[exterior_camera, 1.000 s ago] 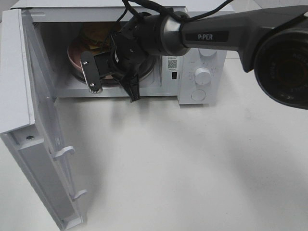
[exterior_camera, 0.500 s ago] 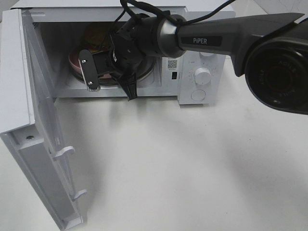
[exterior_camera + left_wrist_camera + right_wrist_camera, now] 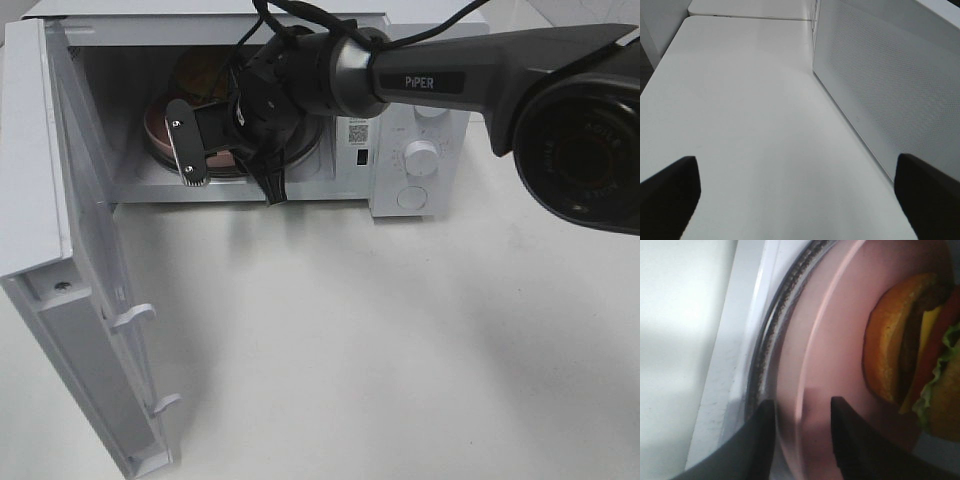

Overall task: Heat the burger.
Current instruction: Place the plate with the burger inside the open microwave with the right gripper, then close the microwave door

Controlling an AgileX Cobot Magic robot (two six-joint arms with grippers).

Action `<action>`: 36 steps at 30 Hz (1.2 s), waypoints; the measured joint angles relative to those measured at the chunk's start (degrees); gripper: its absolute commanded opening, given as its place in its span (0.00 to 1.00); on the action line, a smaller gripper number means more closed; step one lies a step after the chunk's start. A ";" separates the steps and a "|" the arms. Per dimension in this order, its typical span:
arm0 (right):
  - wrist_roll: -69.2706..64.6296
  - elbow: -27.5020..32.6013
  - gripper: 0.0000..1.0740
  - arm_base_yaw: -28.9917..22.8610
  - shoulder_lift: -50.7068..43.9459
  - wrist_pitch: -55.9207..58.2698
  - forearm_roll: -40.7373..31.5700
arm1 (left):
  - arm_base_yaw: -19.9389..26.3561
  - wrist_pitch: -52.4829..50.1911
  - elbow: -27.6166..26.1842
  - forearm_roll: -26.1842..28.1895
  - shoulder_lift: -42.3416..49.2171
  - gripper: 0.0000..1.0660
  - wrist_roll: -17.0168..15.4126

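The burger [image 3: 200, 73] with its golden-brown bun sits on a round pink plate [image 3: 158, 125] inside the open microwave [image 3: 420, 110]. In the right wrist view the burger [image 3: 905, 350] shows bun, cheese, tomato and lettuce, standing on the pink plate [image 3: 840, 340]. My right gripper [image 3: 235, 185] reaches into the microwave mouth. It is open, and its two fingers straddle the plate's near rim with a gap on each side [image 3: 802, 440]. My left gripper [image 3: 797, 195] is wide open over the bare table, holding nothing, and is out of the exterior high view.
The microwave door [image 3: 60, 260] swings open to the left, toward the front of the table. The plate rests on a glass turntable [image 3: 770, 340]. Two white knobs [image 3: 422, 158] sit on the panel at the right. A perforated white panel [image 3: 880, 90] stands beside the left gripper.
The right gripper's fingers have spread apart off the plate rim. The arm has shifted slightly left and further in. The left arm has not moved.
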State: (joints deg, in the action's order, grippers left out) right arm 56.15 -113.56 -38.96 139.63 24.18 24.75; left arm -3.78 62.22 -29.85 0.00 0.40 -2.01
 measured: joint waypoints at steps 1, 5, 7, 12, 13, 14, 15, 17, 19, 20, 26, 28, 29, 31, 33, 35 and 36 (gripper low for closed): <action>-0.57 0.86 0.39 0.00 -0.40 -0.06 0.11 | 0.00 0.00 0.00 0.00 0.00 0.92 0.00; -2.06 4.01 0.56 0.00 -2.35 -2.69 0.17 | 0.00 0.00 0.00 0.00 0.00 0.92 0.00; -2.41 6.13 0.64 0.00 -3.55 -4.64 0.17 | 0.00 0.00 0.00 0.00 0.00 0.92 0.00; -2.46 12.43 0.75 0.00 -7.10 -9.00 0.34 | 0.00 0.00 0.00 0.00 0.00 0.92 0.00; -2.46 12.43 0.75 0.00 -7.10 -9.00 0.34 | 0.00 0.00 0.00 0.00 0.00 0.92 0.00; -2.46 14.84 0.74 0.00 -8.25 -10.49 0.34 | 0.00 0.00 0.00 0.00 0.00 0.92 0.00; -2.46 14.84 0.74 0.00 -8.25 -10.49 0.34 | 0.00 0.00 0.00 0.00 0.00 0.92 0.00; -2.58 18.56 0.74 0.11 -10.43 -12.89 0.34 | 0.00 0.00 0.00 0.00 0.00 0.92 0.00; -2.98 20.86 0.74 0.11 -12.03 -14.15 0.34 | 0.00 0.00 0.00 0.00 0.00 0.92 0.00; -2.98 20.86 0.74 0.11 -12.03 -14.15 0.34 | 0.00 0.00 0.00 0.00 0.00 0.92 0.00; -7.33 28.53 0.73 0.11 -17.82 -17.30 0.40 | 0.00 0.00 0.00 0.00 0.00 0.92 0.00; -7.91 29.39 0.73 0.11 -18.51 -17.59 0.40 | 0.00 0.00 0.00 0.00 0.00 0.92 0.00; -8.59 31.51 0.73 0.11 -20.28 -18.33 0.40 | 0.00 0.00 0.00 0.00 0.00 0.92 0.00; -9.34 33.23 0.73 0.11 -21.83 -18.45 0.40 | 0.00 0.00 0.00 0.00 0.00 0.92 0.00; -9.74 33.98 0.73 0.11 -22.46 -18.45 0.40 | 0.00 0.00 0.00 0.00 0.00 0.92 0.00; -11.52 36.61 0.72 0.11 -24.69 -18.45 0.40 | 0.00 0.00 0.00 0.00 0.00 0.92 0.00; -11.52 36.61 0.72 0.11 -24.69 -18.45 0.40 | 0.00 0.00 0.00 0.00 0.00 0.92 0.00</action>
State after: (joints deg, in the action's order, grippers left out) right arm 44.63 -76.95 -38.85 114.94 5.73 25.15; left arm -3.78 62.22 -29.85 0.00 0.40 -2.01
